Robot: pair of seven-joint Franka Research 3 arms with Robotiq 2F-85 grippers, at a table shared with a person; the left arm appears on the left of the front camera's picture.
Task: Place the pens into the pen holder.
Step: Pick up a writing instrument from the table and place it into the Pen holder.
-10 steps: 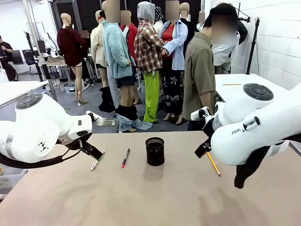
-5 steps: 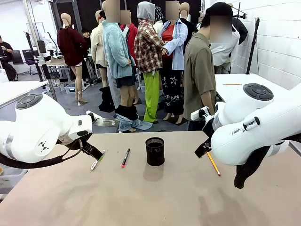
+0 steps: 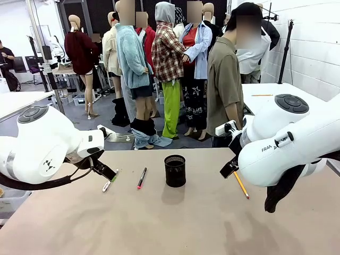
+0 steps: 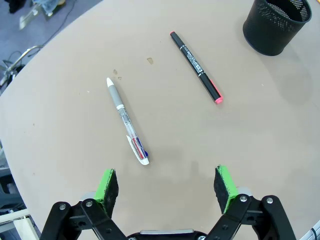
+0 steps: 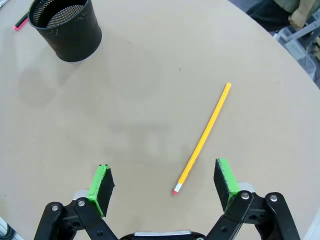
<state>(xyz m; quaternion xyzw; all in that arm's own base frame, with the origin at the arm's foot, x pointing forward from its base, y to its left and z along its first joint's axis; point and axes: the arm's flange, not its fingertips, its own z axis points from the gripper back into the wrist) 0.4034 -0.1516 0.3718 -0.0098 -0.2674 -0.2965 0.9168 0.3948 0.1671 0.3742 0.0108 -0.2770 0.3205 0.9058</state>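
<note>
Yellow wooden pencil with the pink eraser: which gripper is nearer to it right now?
Right. The right gripper hangs open over the yellow pencil, its eraser end between the jaws. The left gripper is beyond the black mesh pen holder, near the silvery-white pen.

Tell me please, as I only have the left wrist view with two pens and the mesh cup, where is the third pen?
Observer: The yellow pencil lies flat on the table, to the right of the pen holder in the front view.
Operator: Is the other arm near it?
Observer: Yes, the right gripper hangs over the pencil's eraser end, jaws open and holding nothing.
Operator: Is anyone reaching in?
Observer: No, a person stands side-on at the far edge, arm hanging down.
</note>
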